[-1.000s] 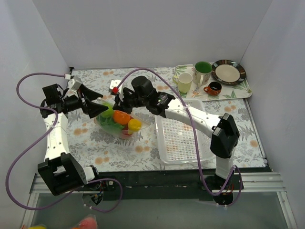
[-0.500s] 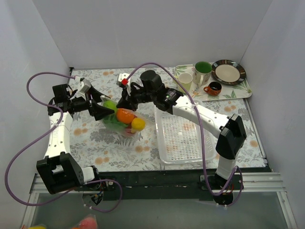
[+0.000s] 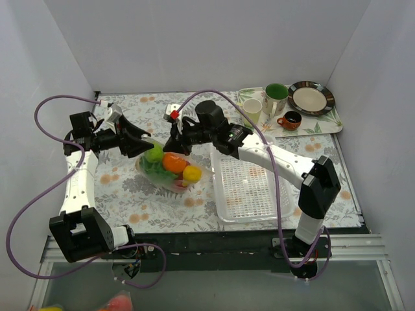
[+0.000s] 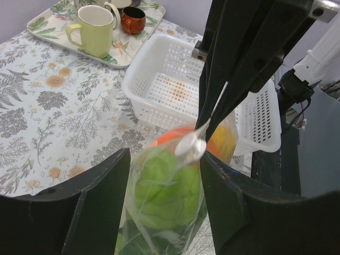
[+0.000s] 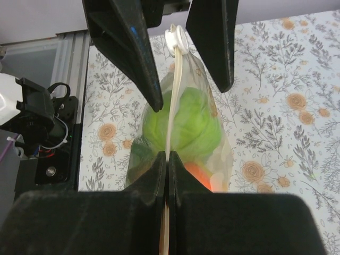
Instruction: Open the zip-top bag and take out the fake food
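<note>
The zip-top bag (image 3: 174,170) is a clear pouch full of fake food: green lettuce (image 4: 164,191), an orange (image 3: 172,161), a yellow lemon (image 3: 192,173). My right gripper (image 5: 167,156) is shut on the bag's zip edge and holds it upright; in the top view this gripper (image 3: 177,144) is above the bag. My left gripper (image 4: 164,159) is open, with one finger on each side of the bag's end, just below the white zip slider (image 4: 190,144). Its fingers (image 5: 133,48) flank the slider (image 5: 175,38) in the right wrist view.
A white perforated basket (image 3: 249,207) sits just right of the bag. A tray (image 3: 324,123) at the back right holds a yellow cup (image 3: 251,111), a green-lined mug (image 3: 275,97), a brown cup (image 3: 290,120) and a plate (image 3: 311,97). White walls enclose the table.
Both grippers and the bag have shifted a little to the right, toward the basket. The right gripper has kept its hold on the bag's top edge.
</note>
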You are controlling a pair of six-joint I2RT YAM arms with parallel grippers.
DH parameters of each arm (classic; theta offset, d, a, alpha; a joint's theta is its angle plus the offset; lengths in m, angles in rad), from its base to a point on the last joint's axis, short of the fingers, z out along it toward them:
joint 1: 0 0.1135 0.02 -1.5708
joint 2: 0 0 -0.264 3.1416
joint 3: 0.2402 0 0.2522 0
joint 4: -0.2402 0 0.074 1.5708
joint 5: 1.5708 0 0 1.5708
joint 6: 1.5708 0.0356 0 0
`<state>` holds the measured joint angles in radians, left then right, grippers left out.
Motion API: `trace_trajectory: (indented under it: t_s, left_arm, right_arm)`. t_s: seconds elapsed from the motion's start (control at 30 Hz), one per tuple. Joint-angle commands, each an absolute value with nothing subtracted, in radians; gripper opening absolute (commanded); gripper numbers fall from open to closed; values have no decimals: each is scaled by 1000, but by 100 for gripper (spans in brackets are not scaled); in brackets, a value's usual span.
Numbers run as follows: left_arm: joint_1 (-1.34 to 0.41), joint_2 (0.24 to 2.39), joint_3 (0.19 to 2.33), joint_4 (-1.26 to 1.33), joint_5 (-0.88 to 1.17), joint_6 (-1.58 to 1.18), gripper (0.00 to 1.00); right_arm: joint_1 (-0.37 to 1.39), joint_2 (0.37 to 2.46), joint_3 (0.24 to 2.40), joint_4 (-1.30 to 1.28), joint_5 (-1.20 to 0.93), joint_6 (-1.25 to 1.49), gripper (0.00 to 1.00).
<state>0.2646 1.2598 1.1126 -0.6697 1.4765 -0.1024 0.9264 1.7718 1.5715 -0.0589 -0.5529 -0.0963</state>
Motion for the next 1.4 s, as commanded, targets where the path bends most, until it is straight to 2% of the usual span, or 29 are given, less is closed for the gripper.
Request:
trace_trajectory:
  t_s: [0.0,0.1,0.3,0.53,0.67,0.8,1.07,1.17,1.27,1.3,1.33,1.37]
  left_arm:
    - [261,1227,1086,-655,1798,-123,57]
    - [262,1190,1054,-625,1796,-123,64]
    - [262,1218,1109,-621,1796,-129,65]
    - [261,1203,1123,-624,1796,-132,78]
    - [259,1206,1114,-623,1796,-117,77]
    - [258,1227,1108,-621,1798,-113,65]
    - [245,1227,1131,-640,1796,-100,72]
    - [245,1233,1129,-638,1796,-109,68]
    - [233,1233,1137,-637,1796,-112,59]
    - [230,1230,1137,-635,1798,-112,54]
    - [227,1229,1138,-634,1799,-109,34]
    - [226,1229,1140,-632,1798,-107,23]
  right_arm:
    - [893,1677,1588,54,-568,-68,1]
    - [881,1667,1589,64,-587,-51,1]
    - [881,1674,1568,72,-630,-22,1]
    - [881,1683,1540,97,-658,18,1]
    - [882,1692,1548,100,-672,32,1]
    - [882,1692,1546,112,-689,51,1]
    - [897,1709,1526,117,-709,64,1]
    - [899,1709,1525,115,-709,66,1]
    - [900,1715,1522,106,-709,63,1]
    - [900,1713,1519,106,-707,63,1]
    - [900,1713,1516,107,-704,63,1]
    - [900,1710,1503,109,-698,63,1]
